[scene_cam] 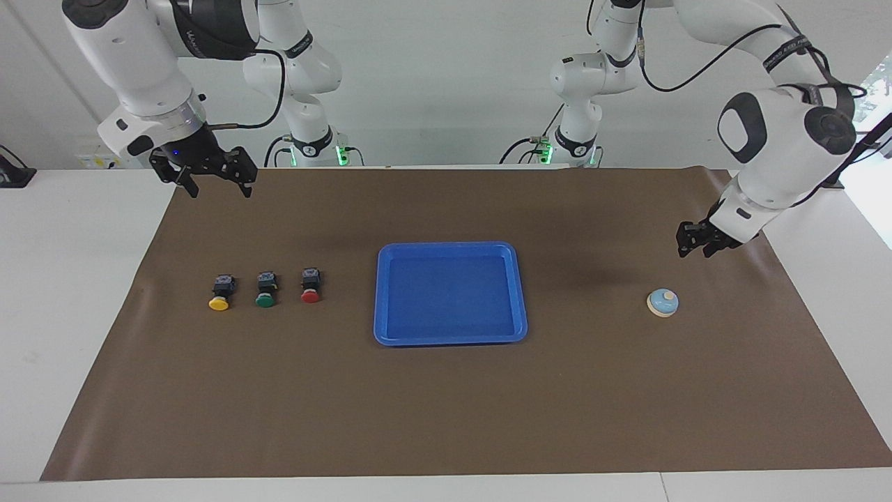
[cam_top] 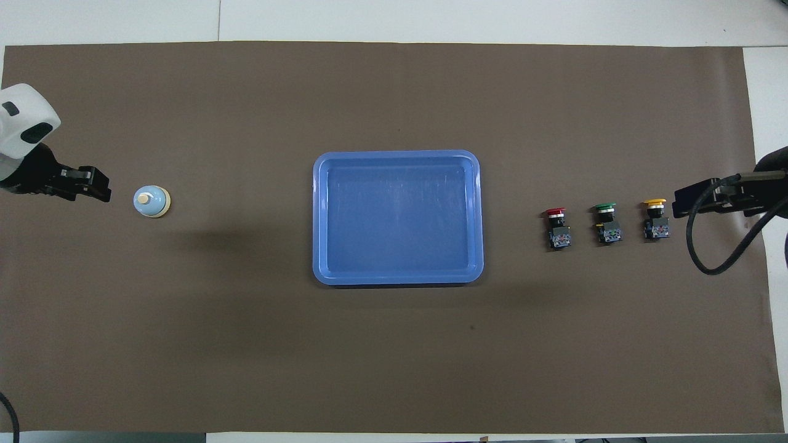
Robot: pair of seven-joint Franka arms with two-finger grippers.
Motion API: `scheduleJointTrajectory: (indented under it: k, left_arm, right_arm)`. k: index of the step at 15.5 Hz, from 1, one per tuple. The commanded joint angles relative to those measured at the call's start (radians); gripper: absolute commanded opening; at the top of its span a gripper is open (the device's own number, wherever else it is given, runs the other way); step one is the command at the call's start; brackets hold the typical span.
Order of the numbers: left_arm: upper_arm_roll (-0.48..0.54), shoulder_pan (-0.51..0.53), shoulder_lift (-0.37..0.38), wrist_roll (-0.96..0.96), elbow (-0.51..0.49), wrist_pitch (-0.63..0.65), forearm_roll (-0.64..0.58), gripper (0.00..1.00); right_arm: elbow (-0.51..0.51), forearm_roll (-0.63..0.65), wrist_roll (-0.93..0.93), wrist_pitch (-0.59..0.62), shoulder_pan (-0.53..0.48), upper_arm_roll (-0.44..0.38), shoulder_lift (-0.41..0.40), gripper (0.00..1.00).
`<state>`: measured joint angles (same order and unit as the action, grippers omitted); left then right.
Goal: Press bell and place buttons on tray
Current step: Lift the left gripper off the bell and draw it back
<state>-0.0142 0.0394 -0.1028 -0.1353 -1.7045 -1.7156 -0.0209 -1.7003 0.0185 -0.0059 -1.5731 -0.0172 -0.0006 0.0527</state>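
A smooth, light blue dome bell [scene_cam: 663,302] with a cream knob sits alone toward the left arm's end of a matte brown mat [scene_cam: 446,404] on a white table. A glossy, shallow, bright blue plastic tray [scene_cam: 450,338] with rounded corners lies mid-mat, holding nothing. 3 black blocky push buttons [scene_cam: 265,288], capped yellow, green and red, line up toward the right arm's end. The left gripper [scene_cam: 699,242] hangs raised beside the bell, fingers apart. The right gripper [scene_cam: 212,176] waits with fingers spread over the mat's edge. White walls enclose the room.

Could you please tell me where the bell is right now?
The bell sits alone on the brown mat toward the left arm's end, beside the tray.
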Motion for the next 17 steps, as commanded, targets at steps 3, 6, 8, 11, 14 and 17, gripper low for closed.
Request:
scheduleJointTrajectory:
  k: [3, 6, 8, 11, 14, 17]
  left_arm:
    - [0.0, -0.013, 0.115, 0.0, 0.0, 0.154, -0.011, 1.0]
    - [-0.006, -0.029, 0.135, 0.002, -0.003, 0.177, -0.01, 1.0]
    - [-0.006, -0.03, 0.141, 0.0, -0.01, 0.165, -0.01, 1.0]
    - [-0.01, -0.033, 0.14, -0.006, 0.002, 0.188, -0.011, 1.0]
    - [-0.012, -0.039, 0.14, -0.009, 0.009, 0.182, -0.008, 1.0]
    - [-0.01, -0.038, 0.141, -0.004, 0.002, 0.163, -0.008, 1.0]
  right_arm:
    - [-0.013, 0.004, -0.02, 0.008, -0.017, 0.01, 0.016, 1.0]
    - [-0.013, 0.004, -0.02, 0.008, -0.017, 0.01, 0.016, 1.0]
    - [-0.013, 0.004, -0.02, 0.008, -0.017, 0.01, 0.016, 1.0]
    - [-0.013, 0.004, -0.02, 0.008, -0.017, 0.01, 0.016, 1.0]
    - [-0.013, 0.004, -0.02, 0.008, -0.021, 0.005, 0.015, 1.0]
    - [-0.013, 0.004, -0.023, 0.011, -0.023, 0.001, 0.016, 1.0]
